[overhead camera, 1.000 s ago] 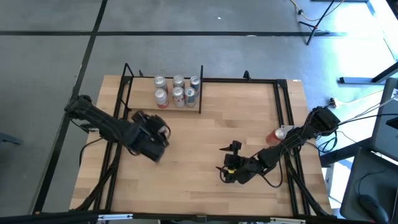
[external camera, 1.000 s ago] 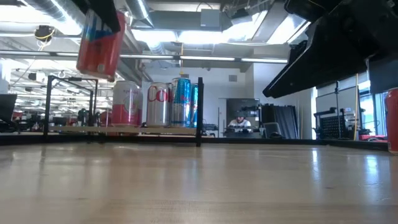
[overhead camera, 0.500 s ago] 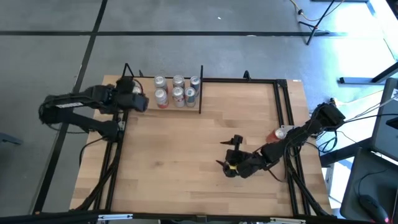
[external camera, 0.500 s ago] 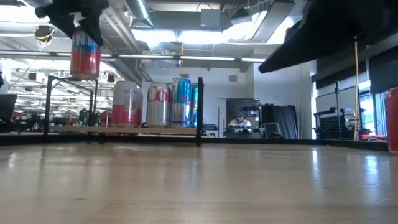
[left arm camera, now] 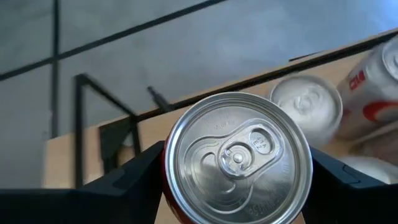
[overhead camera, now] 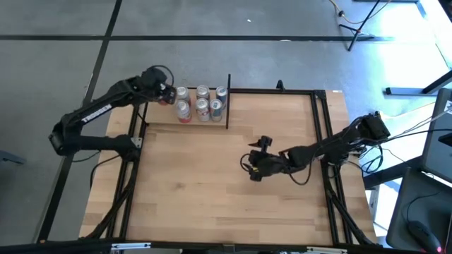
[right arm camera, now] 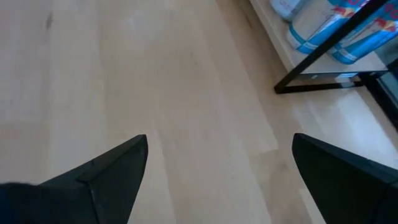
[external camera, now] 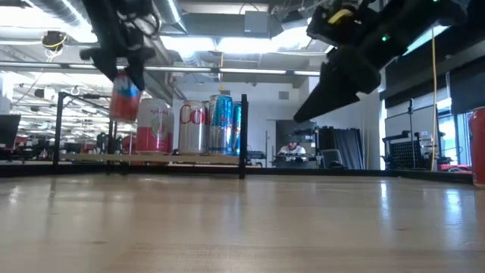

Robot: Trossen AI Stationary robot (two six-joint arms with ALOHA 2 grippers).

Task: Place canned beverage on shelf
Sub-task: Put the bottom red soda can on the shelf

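My left gripper [overhead camera: 161, 94] is shut on a red canned beverage [external camera: 125, 99] over the left end of the shelf [overhead camera: 157, 117], a light-wood plank framed by black rods. The can's silver top fills the left wrist view [left arm camera: 237, 155]. Several other cans [overhead camera: 202, 101] stand upright on the shelf to the held can's right. My right gripper [overhead camera: 253, 166] hangs open and empty above the middle of the table; the right wrist view [right arm camera: 217, 174] shows its fingers wide apart. My left gripper pinches the can's side wall just under its top rim [left arm camera: 171, 163] between its two fingers [left arm camera: 124, 183], one on each side. The fingers come from above, pointing down. The can hangs below them almost upright, clear of the shelf plank [external camera: 98, 158].
Another red can [external camera: 477, 148] stands at the table's right edge. The shelf's black end post [external camera: 243, 136] rises at its right end. Bare tabletop [overhead camera: 205, 190] lies between the shelf and the near edge.
My left gripper has carried the red can from over the table's left middle toward the far edge, to the shelf's left end. My right gripper has gone a little toward the far edge and the left, staying open.
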